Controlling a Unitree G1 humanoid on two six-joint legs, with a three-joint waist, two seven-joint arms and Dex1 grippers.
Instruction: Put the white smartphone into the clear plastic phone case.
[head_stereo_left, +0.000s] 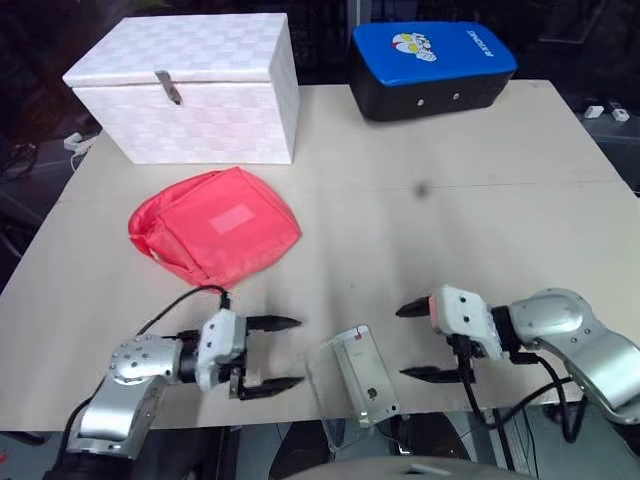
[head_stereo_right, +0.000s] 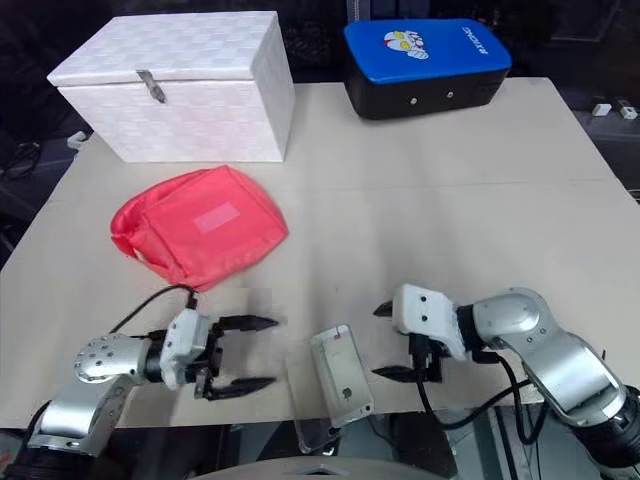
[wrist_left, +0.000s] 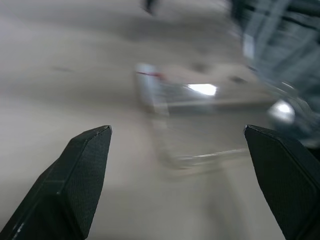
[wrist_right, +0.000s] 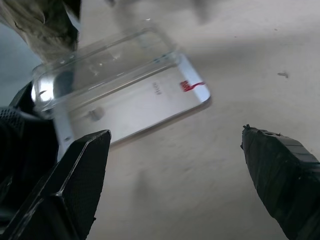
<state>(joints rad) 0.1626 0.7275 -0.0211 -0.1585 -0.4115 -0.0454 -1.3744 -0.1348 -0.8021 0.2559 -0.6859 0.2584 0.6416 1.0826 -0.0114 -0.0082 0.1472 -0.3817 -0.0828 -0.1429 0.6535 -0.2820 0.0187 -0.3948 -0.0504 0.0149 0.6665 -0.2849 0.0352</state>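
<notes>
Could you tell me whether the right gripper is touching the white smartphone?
Apart: in the left eye view bare table separates the open right gripper from the white smartphone.

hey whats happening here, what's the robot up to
A two-armed robot is working on getting the white smartphone into the clear plastic phone case. Both lie side by side at the near edge of the table, the case partly hanging over it. The left tool and right tool sit on either side of them, both open and holding nothing. Farther back are a red pouch, a white box and a blue-topped case, untouched.
</notes>
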